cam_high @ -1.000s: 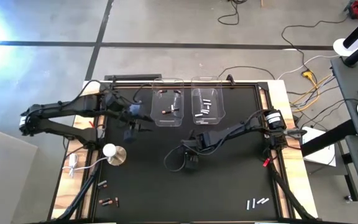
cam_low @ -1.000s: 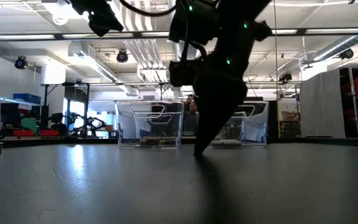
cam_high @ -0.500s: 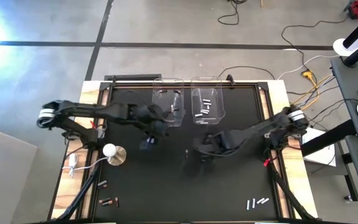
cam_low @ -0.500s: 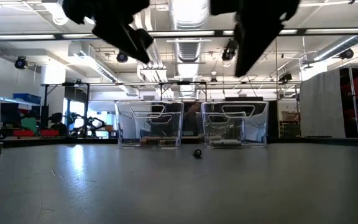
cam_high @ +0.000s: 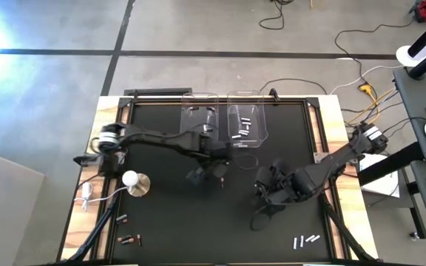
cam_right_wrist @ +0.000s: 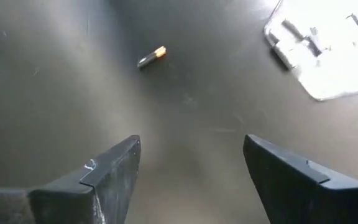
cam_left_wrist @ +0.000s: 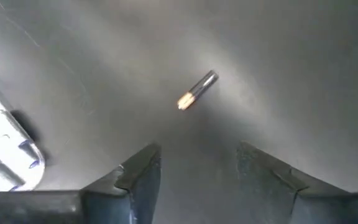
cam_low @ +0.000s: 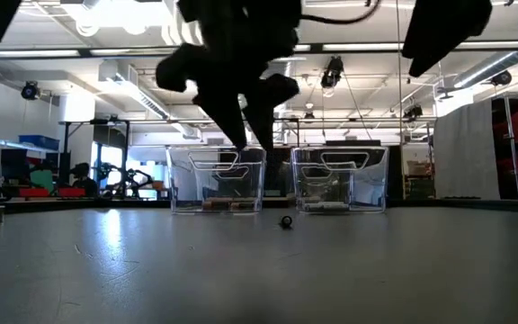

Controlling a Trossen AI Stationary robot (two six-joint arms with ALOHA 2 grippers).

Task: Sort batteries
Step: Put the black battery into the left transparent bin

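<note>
Battery [cam_left_wrist: 197,90] lying alone on black table [cam_high: 161,214].
Left gripper [cam_left_wrist: 197,171] hovering above it, fingers wide; right gripper [cam_right_wrist: 191,168] nearby, fingers wide.

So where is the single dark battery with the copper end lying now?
In the high view the lone battery lies on the black mat near the table's middle, just in front of the two clear bins, right beside the left gripper, whose fingers stand open.

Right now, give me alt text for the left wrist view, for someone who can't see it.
A single battery, dark with a copper-coloured end, lies on the black table just ahead of the open left gripper. The corner of a clear bin shows at the picture's edge.
</note>
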